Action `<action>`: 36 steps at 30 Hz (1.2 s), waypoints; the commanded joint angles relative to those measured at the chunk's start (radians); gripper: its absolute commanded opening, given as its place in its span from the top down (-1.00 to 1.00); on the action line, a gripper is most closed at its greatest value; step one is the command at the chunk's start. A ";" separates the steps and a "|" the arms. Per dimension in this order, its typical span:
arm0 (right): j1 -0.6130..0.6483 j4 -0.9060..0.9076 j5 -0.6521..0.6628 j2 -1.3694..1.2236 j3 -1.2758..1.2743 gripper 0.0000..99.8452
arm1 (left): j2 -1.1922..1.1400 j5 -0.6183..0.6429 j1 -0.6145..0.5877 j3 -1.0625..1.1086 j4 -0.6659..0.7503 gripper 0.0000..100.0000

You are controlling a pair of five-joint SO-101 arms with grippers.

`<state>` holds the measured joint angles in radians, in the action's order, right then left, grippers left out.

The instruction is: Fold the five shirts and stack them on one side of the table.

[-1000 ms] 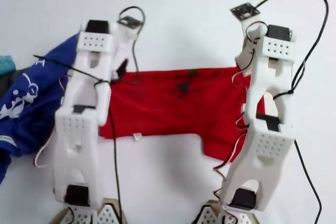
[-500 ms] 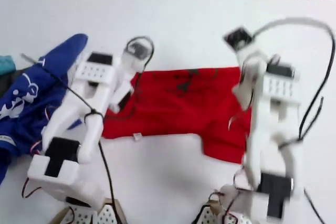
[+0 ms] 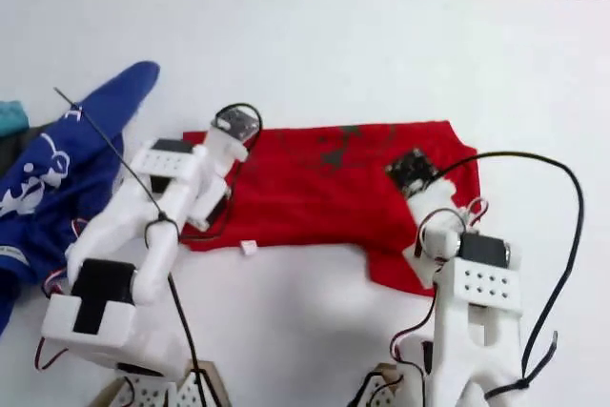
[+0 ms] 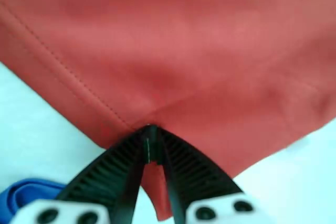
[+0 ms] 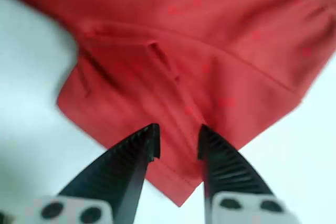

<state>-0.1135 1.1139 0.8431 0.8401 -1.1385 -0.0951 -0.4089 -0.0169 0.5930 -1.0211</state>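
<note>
Currently clenched on an edge of the red shirt (image 3: 324,193): left end effector (image 4: 149,141); right end effector (image 5: 178,139) released, jaws apart above a sleeve corner. Shirt spread flat mid tabletop (image 3: 381,45). Risk: lopsided pull from one-sided grip, bunching the cloth. Blue shirt (image 3: 52,173) heaped just beside, near enough to snag.

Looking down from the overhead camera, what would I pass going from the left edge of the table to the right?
Teal cloth → blue shirt → left arm → red shirt → right arm.
</note>
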 commanded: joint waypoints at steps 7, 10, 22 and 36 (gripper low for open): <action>0.124 0.076 0.132 0.047 -0.077 0.68 | -0.015 -0.003 -0.008 -0.016 0.037 0.95; 0.145 0.077 0.132 0.048 -0.120 0.68 | -0.015 -0.003 -0.008 -0.016 0.038 0.95; 0.148 -0.028 0.250 0.042 -0.256 0.70 | -0.015 -0.006 -0.008 -0.018 0.040 0.95; 0.148 -0.087 0.253 0.042 -0.270 0.85 | -0.015 -0.006 -0.008 -0.018 0.040 0.95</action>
<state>0.0307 1.0342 1.0871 0.8769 -1.4055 -0.1028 -0.4089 -0.0169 0.5930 -1.0196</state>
